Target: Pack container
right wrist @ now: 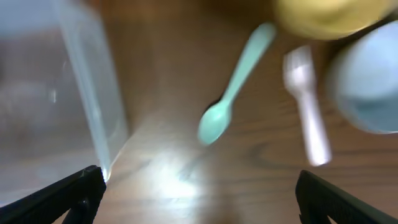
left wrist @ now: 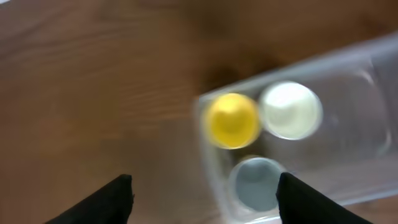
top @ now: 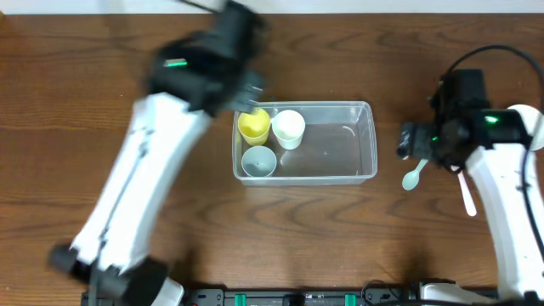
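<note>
The clear container [top: 323, 104] stands mid-table. A yellow cup [top: 253, 125], a white cup [top: 289, 128] and a grey-blue cup [top: 258, 161] stand upright in its left end. My left gripper [top: 252, 99], motion-blurred, hovers above the container's left end, open and empty. In the left wrist view its fingers [left wrist: 205, 199] frame the container's left wall [left wrist: 208, 162], with the yellow cup [left wrist: 232, 120], white cup [left wrist: 290, 110] and grey-blue cup [left wrist: 255, 182] below. My right gripper [top: 410, 140] is open and empty just right of the container [right wrist: 87, 93].
A mint spoon [top: 414, 176] and a white fork [top: 467, 194] lie on the wooden table right of the container. The right wrist view shows the spoon [right wrist: 233, 87], the fork [right wrist: 308, 106], a yellow round thing [right wrist: 323, 15] and a pale blue one [right wrist: 370, 81].
</note>
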